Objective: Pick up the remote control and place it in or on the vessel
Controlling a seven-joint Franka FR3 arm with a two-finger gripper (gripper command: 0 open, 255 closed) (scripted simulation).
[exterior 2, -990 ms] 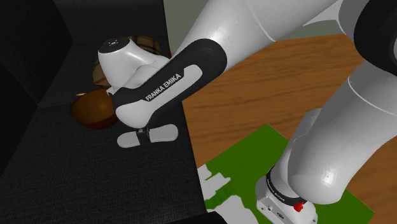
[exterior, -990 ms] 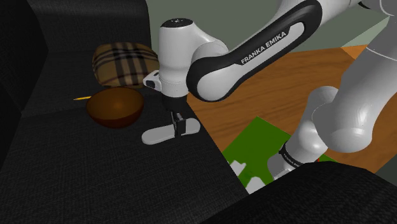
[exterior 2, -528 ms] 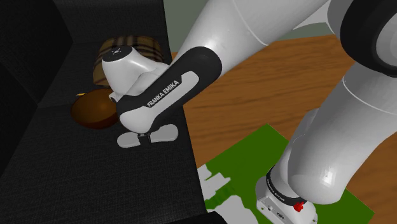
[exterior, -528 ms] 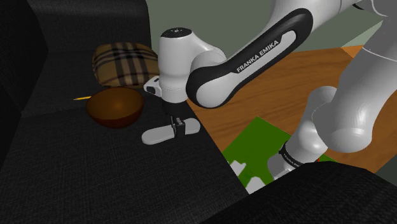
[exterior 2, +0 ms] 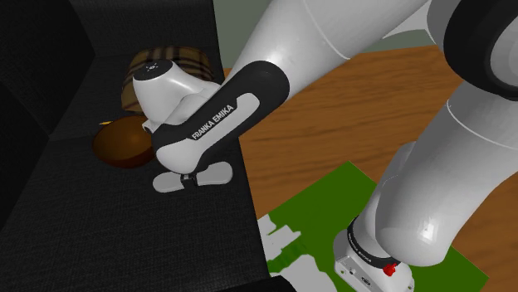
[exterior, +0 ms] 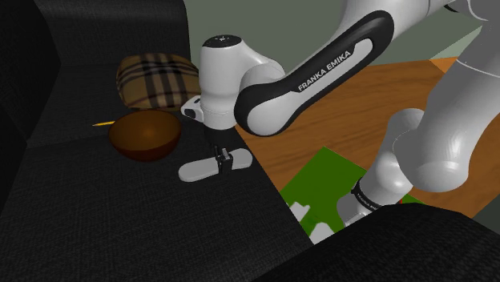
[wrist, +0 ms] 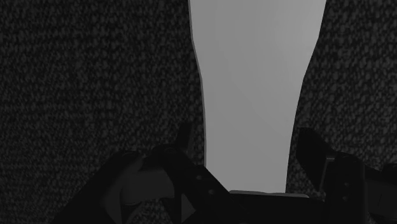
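Jaws apart, one down each side of the white remote control [wrist: 257,76]. The gripper [wrist: 248,149] has it bracketed close. In the dim wrist view a sliver of dark seems to part black from white, so I'd call nothing held yet. The remote control lies flat on the black sofa [exterior: 120,216], the brown bowl [exterior: 144,134] at its ten o'clock in the shoulder view. This looks like the grasp step. The next move calls for a firm squeeze, a lift clear, a carry toward ten o'clock and a release over the bowl. The count: one remote control, one bowl, one plaid cushion [exterior: 156,78] at the bowl's twelve o'clock.
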